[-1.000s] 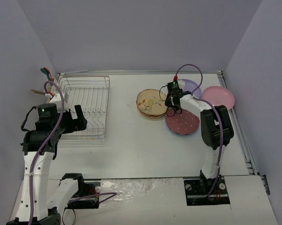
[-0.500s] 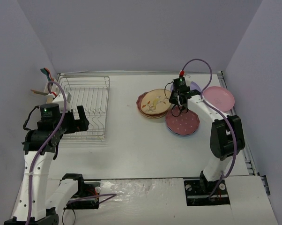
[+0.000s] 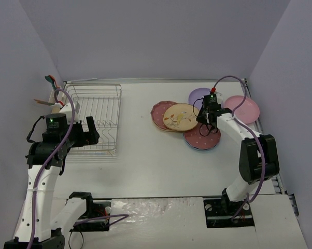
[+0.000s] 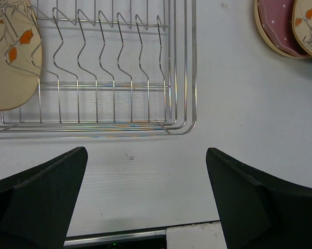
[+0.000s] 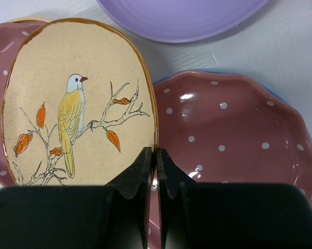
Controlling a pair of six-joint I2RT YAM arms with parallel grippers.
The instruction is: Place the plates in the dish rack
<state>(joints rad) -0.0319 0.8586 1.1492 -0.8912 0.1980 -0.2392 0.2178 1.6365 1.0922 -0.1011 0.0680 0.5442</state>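
Right gripper (image 5: 155,153) first: your jaws are nearly together, pinching the rim of a tan round plate printed with a bird on a branch (image 5: 78,104), which sits on top of the cluster at the table's right. Your left gripper (image 4: 145,151) hangs spread wide over bare tabletop, holding nothing, just short of the edge of the silver wire dish rack (image 4: 190,78) at the left.

Beneath everything you have a matte white table (image 3: 161,171). Pale lilac-grey walls (image 3: 156,36) close it in on the left, right and far sides.

Count eight plates: three tan, two dark pink with white dots, one blue, one lilac, one light pink. Nearest is a dark pink speckled plate (image 5: 234,140) stacked on the blue plate (image 5: 295,102), of which only a rim sliver shows. The gripped plate lies over the second dark pink speckled plate (image 3: 158,113), its pinched edge beside the nearer one. Farther back sit the lilac plate (image 3: 197,95) and, apart to its right, the light pink plate (image 3: 244,109).

Only your left wrist camera shows the tan plate (image 4: 8,62) set among the rack's tines at one end. You cannot pick it out from above. Only the overhead view shows the light pink one.
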